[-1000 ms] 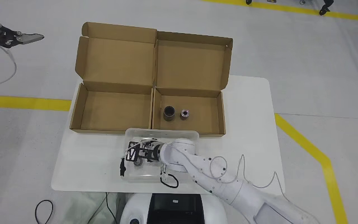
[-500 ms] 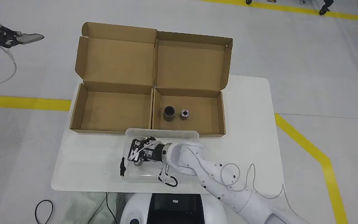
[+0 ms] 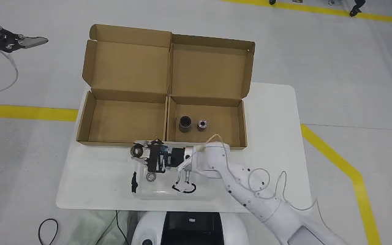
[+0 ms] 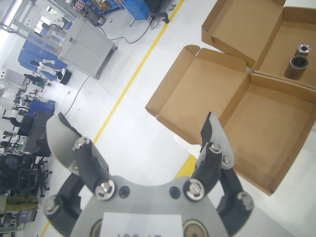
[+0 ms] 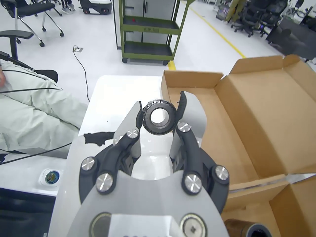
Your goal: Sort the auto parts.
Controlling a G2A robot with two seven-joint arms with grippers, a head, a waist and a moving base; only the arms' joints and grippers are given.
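**A ring held up by the empty box**

The right gripper (image 5: pixel 161 99) squeezes the sides of a dark ring (image 5: pixel 159 129) so it cannot slip. It holds the ring just in front of the empty box (image 3: pixel 122 122), up over a corner of the clear tray (image 3: pixel 144 191). A metal tube (image 3: pixel 185 124) sits in the box next door, so I think the ring goes in the empty one. The left gripper (image 4: pixel 134 118) hangs far from the empty box, fingers wide apart, holding nothing.

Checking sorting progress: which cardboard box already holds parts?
The right brown cardboard box, holding a dark metal sleeve and silver bushing; the left box holds none.
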